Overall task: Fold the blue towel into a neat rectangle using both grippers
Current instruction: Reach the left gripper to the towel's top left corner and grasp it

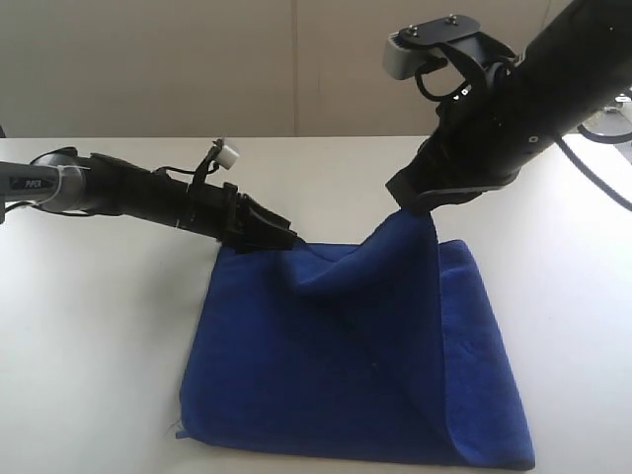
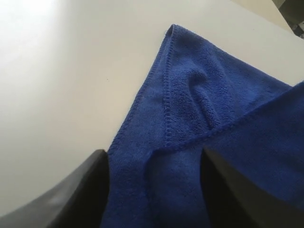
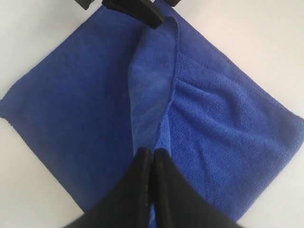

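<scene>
The blue towel lies doubled over on the white table, with its far right part pulled up into a peak. My right gripper is shut on that raised fold; in the right wrist view its closed fingertips pinch the lighter upturned edge of the towel. My left gripper sits low at the towel's far left corner. In the left wrist view its jaws stand wide apart, and the hemmed cloth lies loose between them. The left gripper's black tips also show in the right wrist view.
Bare white table surrounds the towel on the left and at the front. A small white tag pokes out at the towel's near left corner. Cables and grey hardware sit at the far right edge.
</scene>
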